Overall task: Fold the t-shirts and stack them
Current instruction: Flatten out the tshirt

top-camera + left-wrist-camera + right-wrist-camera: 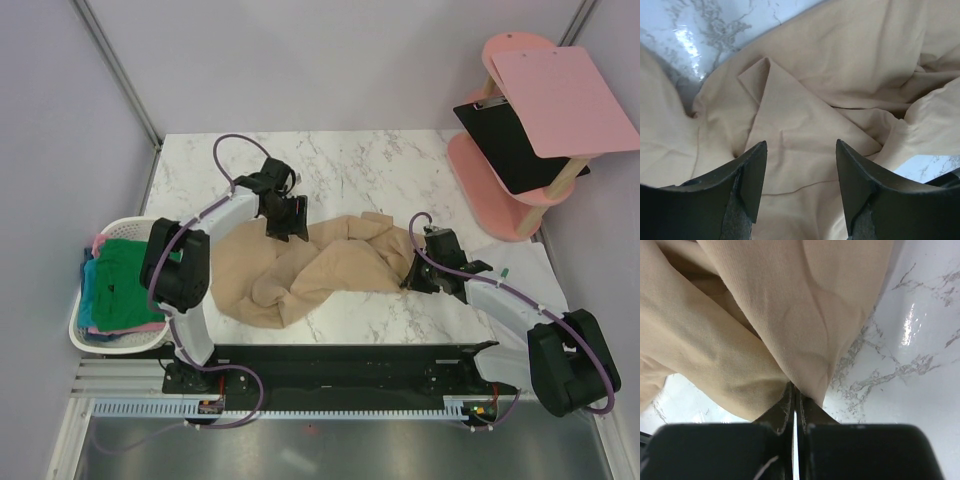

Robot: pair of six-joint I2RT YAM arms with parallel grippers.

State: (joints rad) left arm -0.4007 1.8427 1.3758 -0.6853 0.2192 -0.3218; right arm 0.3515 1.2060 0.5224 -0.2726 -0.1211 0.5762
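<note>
Top external view shows a large, crumpled tan cloth t-shirt (pixel 310 265) lying mid-table on the white marble-patterned table (pixel 380 165), somewhat closer to the near edge than the far one. It is bunched and twisted rather than spread flat. The left gripper (pixel 285 218) hovers over the garment's left part. Its wrist view shows the jaws standing apart with nothing between them, just above a triangular flap (pixel 790 115) of the cloth. The right gripper (pixel 428 272) sits at the garment's right end, and its wrist view shows the jaws pressed together on a fold of the tan cloth t-shirt. At the table's left edge, a white slatted plastic laundry basket (pixel 76 328) holds more shirts, a green t-shirt (pixel 125 265) uppermost.

With only one end held, a pull by the right arm would likely drag the free left part and tighten the twist. That pinch appears to sit near the fold's edge, so the cloth could slip out under tension. If the left jaws close on the flap, they may catch several layers at once, which would spoil the spreading.
</note>
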